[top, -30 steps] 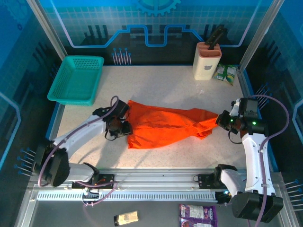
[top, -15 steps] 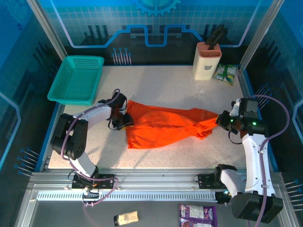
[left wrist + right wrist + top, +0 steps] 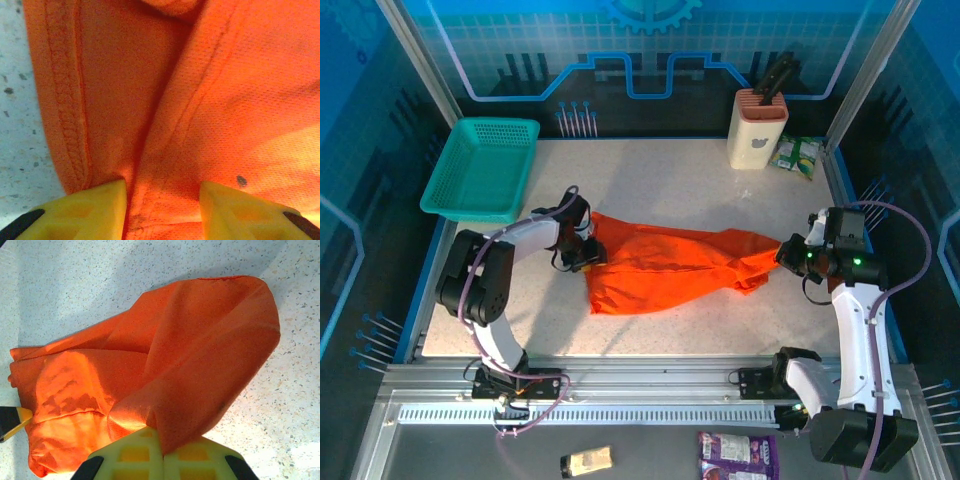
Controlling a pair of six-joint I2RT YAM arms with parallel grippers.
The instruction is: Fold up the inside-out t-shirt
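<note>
T-shirt [image 3: 665, 262] — orange, bunched into a long rumpled band — lies across the middle of the table [image 3: 660, 180] between the two arms; well apart from the teal basket [image 3: 480, 168] at the far left corner. Left gripper [image 3: 162, 192] at the shirt's left end: yellow fingers stand apart, tips on the cloth beside a stitched hem, a seam fold running between them; whether they pinch it I cannot tell. Right gripper [image 3: 161, 440] at the right end — jaws together, clamped on a gathered corner of cloth.
</note>
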